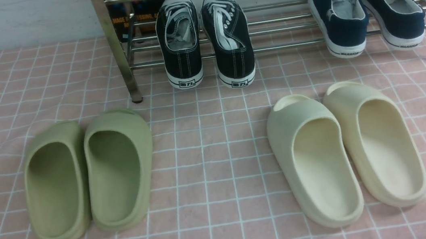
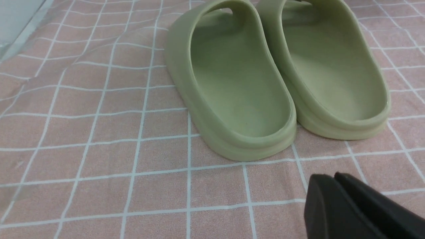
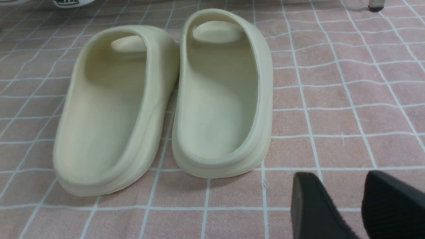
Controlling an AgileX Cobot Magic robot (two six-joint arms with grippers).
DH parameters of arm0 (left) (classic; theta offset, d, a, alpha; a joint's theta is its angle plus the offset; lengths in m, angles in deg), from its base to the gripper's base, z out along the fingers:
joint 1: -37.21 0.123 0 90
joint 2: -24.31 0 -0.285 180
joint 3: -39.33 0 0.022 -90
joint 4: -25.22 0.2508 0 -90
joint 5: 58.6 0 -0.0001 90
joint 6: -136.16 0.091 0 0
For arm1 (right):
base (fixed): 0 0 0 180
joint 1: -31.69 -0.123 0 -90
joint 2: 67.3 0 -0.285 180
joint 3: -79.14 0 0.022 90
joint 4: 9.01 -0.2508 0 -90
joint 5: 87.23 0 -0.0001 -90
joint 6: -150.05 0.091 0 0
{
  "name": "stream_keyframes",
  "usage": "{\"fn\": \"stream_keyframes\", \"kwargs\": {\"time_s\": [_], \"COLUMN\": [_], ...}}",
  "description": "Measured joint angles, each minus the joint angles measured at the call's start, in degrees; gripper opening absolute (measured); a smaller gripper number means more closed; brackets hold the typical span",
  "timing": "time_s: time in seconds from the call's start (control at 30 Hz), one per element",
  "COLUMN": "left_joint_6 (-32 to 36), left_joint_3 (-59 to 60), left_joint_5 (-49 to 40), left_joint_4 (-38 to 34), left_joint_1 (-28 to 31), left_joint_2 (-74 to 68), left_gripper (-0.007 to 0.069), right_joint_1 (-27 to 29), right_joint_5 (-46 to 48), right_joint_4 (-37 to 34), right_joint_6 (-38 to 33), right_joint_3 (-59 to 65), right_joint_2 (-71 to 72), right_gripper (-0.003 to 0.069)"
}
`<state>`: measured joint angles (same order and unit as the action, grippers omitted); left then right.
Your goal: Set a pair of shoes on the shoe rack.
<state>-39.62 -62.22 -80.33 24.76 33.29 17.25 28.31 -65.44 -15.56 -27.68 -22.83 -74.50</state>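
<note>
1. Sneakers: the pair of shoes (image 1: pixel 205 41), black canvas with white laces, sits on the lowest tier of the shoe rack (image 1: pixel 287 29), toes pointing to the far edge of the bench (image 1: pixel 213 184), heels overhanging the front rods. The two stand side by side, close together.
2. Navy slip-ons (image 1: pixel 366 11) rest on the same tier, toward the bench's right edge, well apart from the sneakers.
3. Green slides (image 1: pixel 90 175) lie on the pink checked cloth near the left edge; cream slides (image 1: pixel 347 151) lie toward the right edge.
4. Left hand (image 2: pixel 335 179) hovers just behind the green slides' heels, fingers pressed together, clenched on nothing.
5. Right hand (image 3: pixel 342 196) hovers behind the cream slides, fingers (image 3: pixel 312 205) apart, released.
</note>
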Motion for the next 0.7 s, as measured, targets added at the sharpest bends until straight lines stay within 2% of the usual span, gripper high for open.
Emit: {"fn": "stream_keyframes", "kwargs": {"time_s": [0.2,0.7], "left_joint_6": [-0.07,-0.07], "left_joint_3": [-0.07,-0.07], "left_joint_5": [-0.21,-0.21], "left_joint_4": [0.00,0.05], "left_joint_1": [-2.34,-2.34], "left_joint_2": [0.00,0.00], "left_gripper": [0.0043,0.0055], "right_joint_1": [0.00,0.00], "right_joint_5": [0.00,0.00], "right_joint_4": [0.00,0.00], "right_joint_6": [0.00,0.00], "right_joint_3": [0.00,0.00], "right_joint_2": [0.00,0.00], "right_gripper": [0.0240,0.0240]}}
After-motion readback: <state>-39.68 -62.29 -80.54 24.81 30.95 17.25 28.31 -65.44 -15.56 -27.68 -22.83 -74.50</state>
